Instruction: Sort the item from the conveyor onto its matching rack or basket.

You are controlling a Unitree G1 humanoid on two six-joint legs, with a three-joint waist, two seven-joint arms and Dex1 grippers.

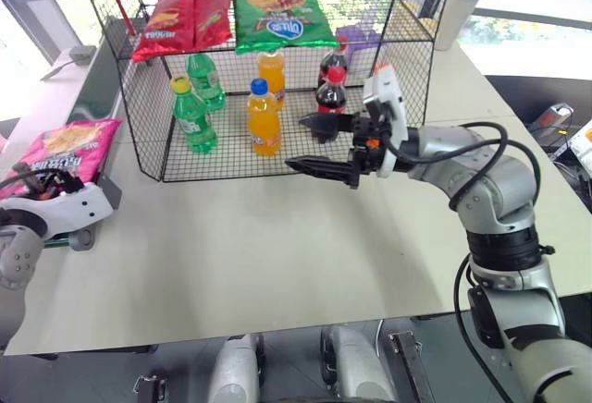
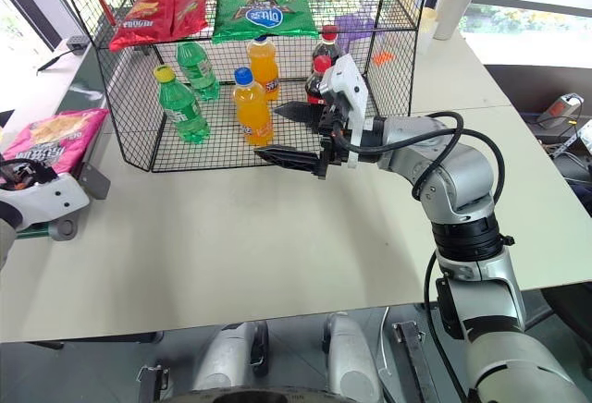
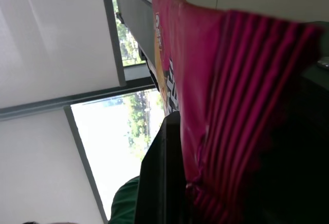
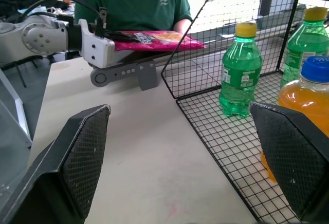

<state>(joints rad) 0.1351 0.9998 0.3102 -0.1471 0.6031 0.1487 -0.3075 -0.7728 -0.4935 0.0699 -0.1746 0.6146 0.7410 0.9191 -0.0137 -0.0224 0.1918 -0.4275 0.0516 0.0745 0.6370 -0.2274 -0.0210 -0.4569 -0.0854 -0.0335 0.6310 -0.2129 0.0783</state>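
The item, a flat magenta-pink crisp bag [image 1: 72, 147], lies at the far left on the end of the conveyor [image 1: 95, 98], a dark green belt running back beside the rack. My left gripper [image 1: 42, 181] is shut on the bag's near edge; one black finger [image 3: 162, 178] presses against the striped pink foil [image 3: 226, 106]. The black wire rack [image 1: 412, 79] stands at the table's back. My right gripper [image 1: 319, 144] hangs open in front of the rack, pointing left, holding nothing.
The rack's upper tier holds red bags [image 1: 180, 19] and a green bag [image 1: 282, 17]. Its floor holds green [image 1: 194, 118], orange [image 1: 264, 118] and cola [image 1: 331, 93] bottles. A tumbler [image 1: 458, 10] stands back right. A person in a green shirt [image 4: 128, 3] sits beyond the conveyor.
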